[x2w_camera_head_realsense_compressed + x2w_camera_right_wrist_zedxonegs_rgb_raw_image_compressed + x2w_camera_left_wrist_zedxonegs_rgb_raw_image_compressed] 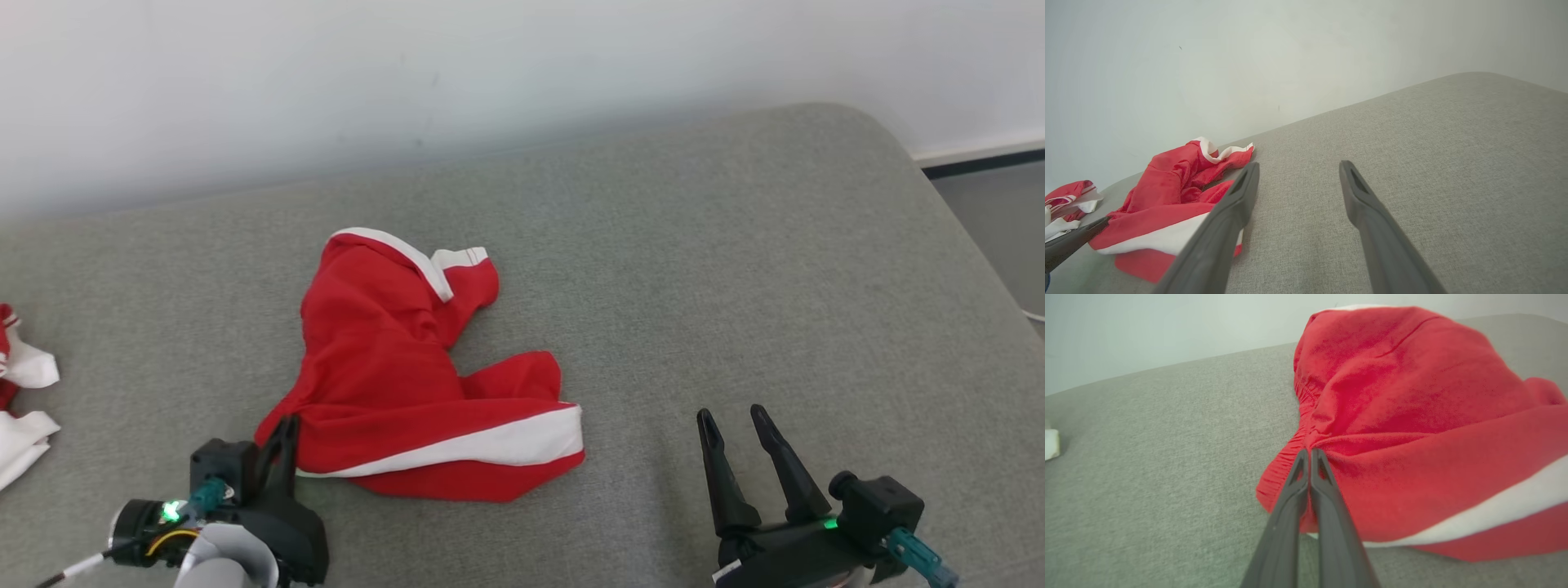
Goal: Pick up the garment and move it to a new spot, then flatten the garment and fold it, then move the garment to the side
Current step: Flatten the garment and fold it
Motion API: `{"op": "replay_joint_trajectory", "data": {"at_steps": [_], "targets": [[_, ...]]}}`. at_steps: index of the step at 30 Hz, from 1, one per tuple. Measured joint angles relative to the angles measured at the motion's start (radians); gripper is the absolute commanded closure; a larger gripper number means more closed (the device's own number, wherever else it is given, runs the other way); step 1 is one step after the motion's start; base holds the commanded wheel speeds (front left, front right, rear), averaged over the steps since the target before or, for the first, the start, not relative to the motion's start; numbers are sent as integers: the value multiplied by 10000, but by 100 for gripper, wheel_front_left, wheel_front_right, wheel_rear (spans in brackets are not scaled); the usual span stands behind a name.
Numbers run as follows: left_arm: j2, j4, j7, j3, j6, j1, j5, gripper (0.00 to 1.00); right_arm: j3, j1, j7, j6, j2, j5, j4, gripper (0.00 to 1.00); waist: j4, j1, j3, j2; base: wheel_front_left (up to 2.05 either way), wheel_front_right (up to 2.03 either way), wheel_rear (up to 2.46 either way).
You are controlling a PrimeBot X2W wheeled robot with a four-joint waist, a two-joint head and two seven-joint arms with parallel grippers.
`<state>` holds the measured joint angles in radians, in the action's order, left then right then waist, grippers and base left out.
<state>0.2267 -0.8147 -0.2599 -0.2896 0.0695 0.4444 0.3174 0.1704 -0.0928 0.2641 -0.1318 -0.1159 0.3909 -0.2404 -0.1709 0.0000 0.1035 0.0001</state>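
The garment [384,359] is a pair of red shorts with white side stripes, lying crumpled on a grey cushioned surface [735,245]. My left gripper [284,426] is at its near left corner. In the left wrist view the two fingers are pressed together, with my left gripper [1310,451] shut on the gathered elastic edge of the garment [1412,396]. My right gripper [731,418] stands open to the right of the shorts, apart from them, with nothing between its fingers. In the right wrist view my right gripper [1298,167] points over bare cushion, and the garment [1163,192] lies to its left.
Another red and white piece of clothing [20,384] lies at the far left edge of the cushion. A pale wall [490,73] runs along the back. The cushion's rounded corner and the floor [996,212] are at the far right.
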Motion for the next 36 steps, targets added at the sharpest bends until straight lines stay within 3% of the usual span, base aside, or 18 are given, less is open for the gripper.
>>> {"op": "replay_joint_trajectory", "data": {"at_steps": [4,17,25,26,27,36], "targets": [[-82,1001,-25,50,-128,-642,-171,100,-21,195,0,0,10,-12,15,0,287,-1,-141,0,0,0,0],[-550,4366,320,102,-1243,-3581,-263,100,-244,523,0,0,146,-117,65,0,1008,-2,-597,-1,0,0,0],[-717,4581,313,163,-1411,-4494,40,99,-203,529,0,0,140,-125,-56,0,1177,-1,-632,-1,0,0,0],[-746,4615,255,194,-1421,-4492,40,40,-205,529,0,0,119,-125,-79,0,1194,-1,-649,-1,0,0,0],[-773,4667,194,247,-1448,-4487,40,0,-215,529,0,0,98,-123,-100,0,1215,-1,-667,-1,0,0,0],[-790,5735,-15,1049,-1611,-4338,-247,0,-270,526,0,0,25,-111,-261,0,1474,-1,-728,-1,0,0,0]]}}
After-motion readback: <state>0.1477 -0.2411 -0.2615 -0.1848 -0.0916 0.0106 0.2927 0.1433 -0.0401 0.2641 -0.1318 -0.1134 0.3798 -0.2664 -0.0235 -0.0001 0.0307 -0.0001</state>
